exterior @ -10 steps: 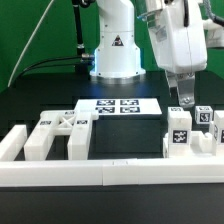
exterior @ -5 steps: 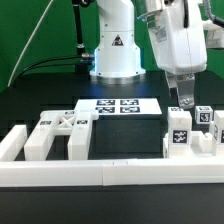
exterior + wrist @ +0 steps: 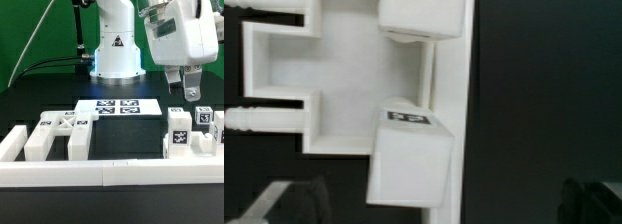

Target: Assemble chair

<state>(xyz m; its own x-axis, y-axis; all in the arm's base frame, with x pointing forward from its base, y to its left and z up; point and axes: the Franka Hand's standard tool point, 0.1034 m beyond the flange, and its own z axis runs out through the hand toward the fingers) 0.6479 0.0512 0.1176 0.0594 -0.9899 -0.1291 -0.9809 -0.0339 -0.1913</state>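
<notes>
The gripper (image 3: 184, 92) has risen above the chair parts (image 3: 178, 136) (jaws wide, nothing held), which stand at the near edge of the table (image 3: 40, 100), toward the exterior view's right. Centre over one, descend squarely, then close.

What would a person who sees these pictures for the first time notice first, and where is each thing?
The large white gripper hangs open above the tagged white blocks at the exterior view's right. More white chair pieces stand at that view's left on the black table, behind the long white rail. The marker board lies flat in the middle, before the arm's base.
</notes>
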